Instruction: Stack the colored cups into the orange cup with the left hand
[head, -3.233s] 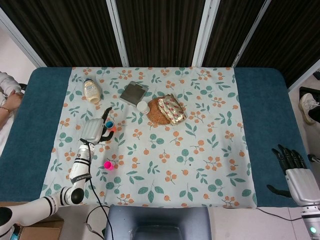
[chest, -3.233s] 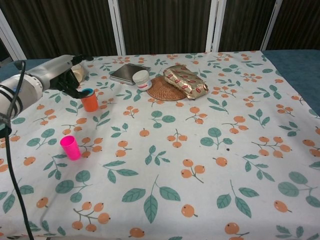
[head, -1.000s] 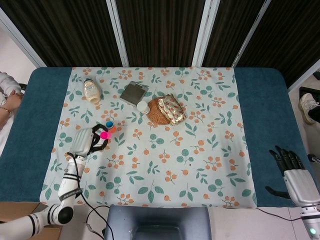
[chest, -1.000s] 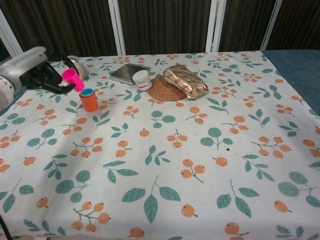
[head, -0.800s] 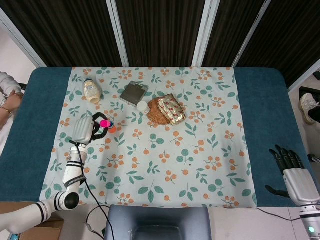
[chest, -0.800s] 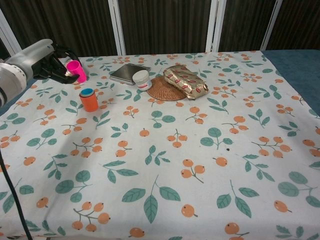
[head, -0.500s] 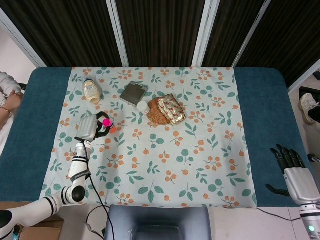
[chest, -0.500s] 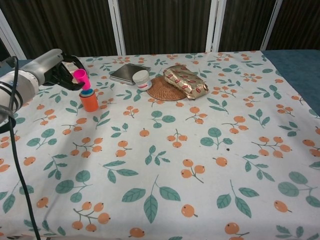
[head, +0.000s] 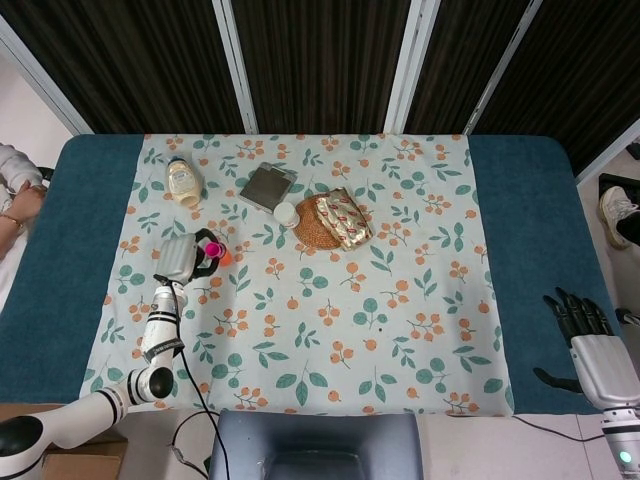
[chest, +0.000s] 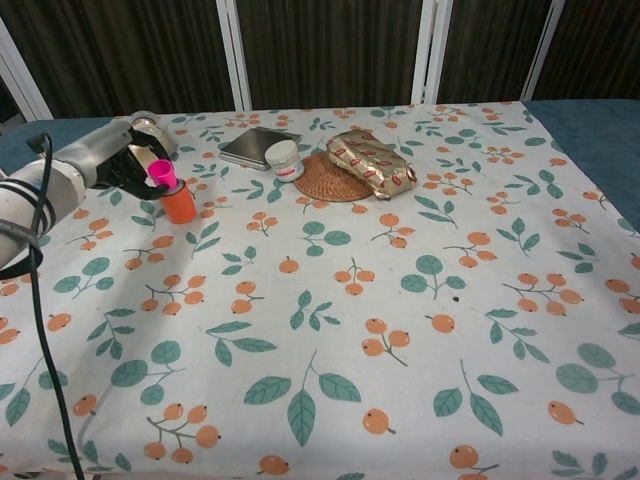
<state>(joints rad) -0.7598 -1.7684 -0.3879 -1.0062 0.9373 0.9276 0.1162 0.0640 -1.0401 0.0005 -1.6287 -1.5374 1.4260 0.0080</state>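
My left robot hand (chest: 135, 165) is at the orange cup (chest: 181, 207), over on the left side of the tabletop (chest: 400, 330), and its fingers are wrapped round the pink cup (chest: 162, 176). The pink cup's lower end sits down inside the orange cup's mouth, its upper half sticking out and leaning slightly. From the head view the pink cup (head: 212, 247) hides most of the orange one, only a sliver of orange (head: 226, 258) showing at its right edge. What else lies inside the orange cup I cannot tell; the pink cup and my fingers cover the opening.

My right robot hand (head: 582, 322) is well away, low at the right edge of the head view over the blue border, fingers straight and apart, holding nothing. The chest view does not reach it.

Further back: a woven round mat (chest: 330, 182) carrying a gold foil packet (chest: 372, 162), a small white jar (chest: 284, 160) just beside the mat's left rim, and a flat grey case (chest: 256, 146) behind the jar. A pale squeeze bottle (head: 183, 181) lies on its side near the far left; in the chest view my hand blocks part of it.
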